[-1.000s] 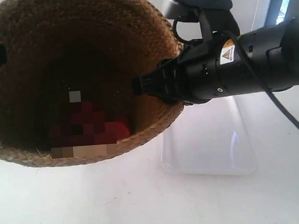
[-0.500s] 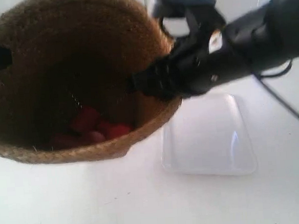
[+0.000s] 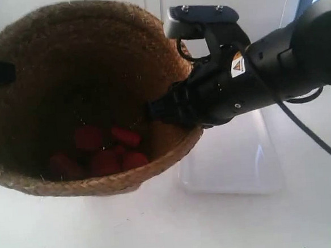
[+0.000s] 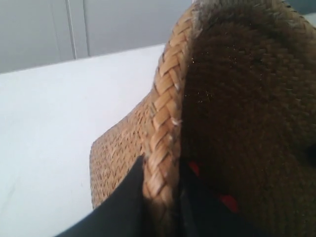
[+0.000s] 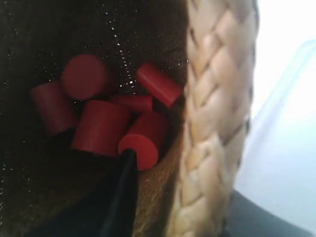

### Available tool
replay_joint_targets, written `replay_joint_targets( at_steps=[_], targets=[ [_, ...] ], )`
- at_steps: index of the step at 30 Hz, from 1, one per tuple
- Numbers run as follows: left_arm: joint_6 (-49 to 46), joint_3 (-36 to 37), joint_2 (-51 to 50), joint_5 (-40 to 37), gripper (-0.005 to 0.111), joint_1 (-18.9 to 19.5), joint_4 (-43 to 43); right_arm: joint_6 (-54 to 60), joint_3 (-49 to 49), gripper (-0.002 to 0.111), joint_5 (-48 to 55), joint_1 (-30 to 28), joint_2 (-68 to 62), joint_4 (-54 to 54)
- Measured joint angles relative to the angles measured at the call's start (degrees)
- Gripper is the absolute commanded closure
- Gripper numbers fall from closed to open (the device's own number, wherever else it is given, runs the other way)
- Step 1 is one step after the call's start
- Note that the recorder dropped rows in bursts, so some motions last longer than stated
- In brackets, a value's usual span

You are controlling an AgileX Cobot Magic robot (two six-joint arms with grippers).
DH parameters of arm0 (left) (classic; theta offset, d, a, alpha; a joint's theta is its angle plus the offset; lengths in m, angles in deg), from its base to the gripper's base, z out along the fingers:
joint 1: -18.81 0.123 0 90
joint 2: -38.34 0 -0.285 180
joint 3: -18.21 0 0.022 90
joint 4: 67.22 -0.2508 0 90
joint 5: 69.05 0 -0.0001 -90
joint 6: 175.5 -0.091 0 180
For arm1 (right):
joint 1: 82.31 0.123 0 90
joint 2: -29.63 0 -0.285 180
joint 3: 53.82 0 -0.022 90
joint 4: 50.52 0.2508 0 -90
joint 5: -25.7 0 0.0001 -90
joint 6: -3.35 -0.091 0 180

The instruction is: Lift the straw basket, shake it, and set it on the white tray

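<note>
Since a second ago the red cylinders have tumbled apart: shake step under way. Tilted, the straw basket hangs above the counter, with the left gripper and right gripper each pinching its braided rim. Next: level it and lower it onto the white tray, toward the counter's far edge.

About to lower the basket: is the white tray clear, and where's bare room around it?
The white tray looks bare where visible; its far end hides behind the right arm. Bare table borders its near side. Crowded inside the straw basket: red cylinders.
</note>
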Motion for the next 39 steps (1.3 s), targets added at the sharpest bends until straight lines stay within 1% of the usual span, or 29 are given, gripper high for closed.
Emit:
replay_joint_targets(
  at_steps=[5,9,12,18,23,33,35,36,38,39],
  targets=[
    [-0.11,-0.61,1.03,0.91,0.107,0.00,0.27,0.00,-0.11,0.108,-2.17,0.14,0.43,-0.22],
    [-0.11,0.91,1.03,0.90,0.107,0.00,0.17,0.00,0.52,0.108,-1.95,0.14,0.43,-0.22],
    [-0.11,2.60,1.03,2.37,0.107,0.00,0.28,-0.03,1.70,0.108,-2.32,0.14,0.43,-0.22],
    [-0.21,4.61,-0.14,5.87,0.107,0.00,0.86,-0.03,4.86,0.108,-7.92,0.14,0.32,-0.35],
    [-0.44,4.71,-0.22,5.35,0.107,0.00,2.43,-0.03,4.98,0.108,-8.97,0.14,0.32,-0.61],
    [-0.54,4.97,-0.35,4.62,0.107,0.00,2.56,-0.03,4.98,0.108,-8.44,0.14,-1.92,-0.61],
    [-0.54,3.89,-0.35,3.91,0.107,0.00,2.37,-0.03,3.03,0.108,-6.08,0.14,-1.47,-0.61],
    [-0.54,2.09,-0.13,2.69,0.107,0.00,2.05,-0.03,1.37,0.108,-4.13,0.14,-0.74,-0.61],
    [-0.54,-3.09,1.18,-0.17,0.107,0.08,1.68,0.36,-4.22,0.108,0.32,0.14,2.64,-1.11],
    [-0.80,-6.08,2.28,-0.67,0.107,0.08,1.59,0.63,-6.37,0.108,0.29,0.19,4.84,-1.58]
  ],
)
